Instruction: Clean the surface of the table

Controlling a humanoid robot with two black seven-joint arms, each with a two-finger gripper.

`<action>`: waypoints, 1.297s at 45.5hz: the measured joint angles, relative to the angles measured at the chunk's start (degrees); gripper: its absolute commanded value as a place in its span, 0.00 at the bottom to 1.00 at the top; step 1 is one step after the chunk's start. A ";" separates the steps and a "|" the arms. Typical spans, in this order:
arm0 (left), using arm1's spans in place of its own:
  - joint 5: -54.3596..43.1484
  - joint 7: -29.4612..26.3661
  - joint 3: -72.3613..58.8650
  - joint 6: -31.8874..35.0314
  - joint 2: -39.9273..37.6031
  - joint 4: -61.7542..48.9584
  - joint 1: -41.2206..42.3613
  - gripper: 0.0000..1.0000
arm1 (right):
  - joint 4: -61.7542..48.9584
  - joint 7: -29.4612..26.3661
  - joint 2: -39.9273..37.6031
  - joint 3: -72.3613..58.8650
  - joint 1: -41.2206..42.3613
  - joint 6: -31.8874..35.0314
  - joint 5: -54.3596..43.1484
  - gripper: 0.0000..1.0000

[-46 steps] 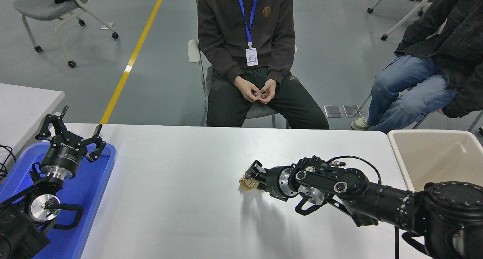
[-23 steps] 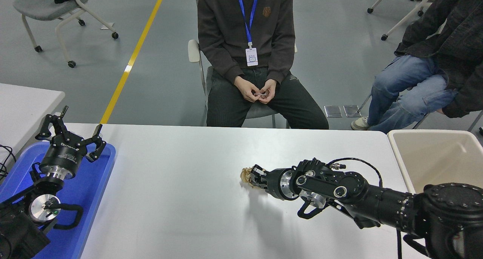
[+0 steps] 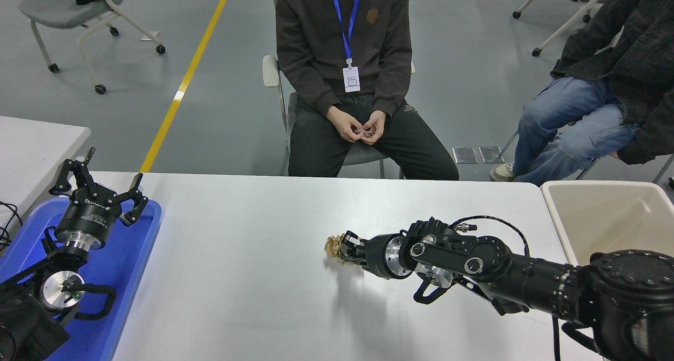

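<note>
My right gripper (image 3: 341,247) is clamped on a tan crumpled scrap (image 3: 333,245) mid-frame over the white table (image 3: 237,277); grey floor (image 3: 221,87) beyond. My left gripper (image 3: 97,184) rests spread apart, lower left.

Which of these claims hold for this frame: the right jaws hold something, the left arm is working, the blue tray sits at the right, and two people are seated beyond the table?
1. The right gripper is shut on a small crumpled tan object. True.
2. The left gripper is pressing on the table surface. False: it hangs open over the blue tray.
3. The blue tray is at the table's right end. False: it is at the left; a beige bin stands right.
4. Two people sit beyond the table. True.
</note>
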 measured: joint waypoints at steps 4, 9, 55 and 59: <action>0.00 0.00 0.00 0.00 0.00 0.00 0.00 1.00 | 2.20 0.00 -0.22 0.32 0.50 1.72 0.02 0.00; 0.00 0.00 0.00 0.00 0.01 0.03 0.00 1.00 | 5.73 0.05 -1.60 1.10 1.30 3.18 -0.01 0.00; 0.01 0.01 0.02 0.00 0.00 0.03 0.00 1.00 | 37.07 -1.84 -32.74 13.23 5.58 6.75 0.61 0.00; 0.00 0.01 0.02 0.00 0.00 0.02 0.00 1.00 | 38.18 -2.12 -35.83 15.28 5.41 7.46 0.83 0.00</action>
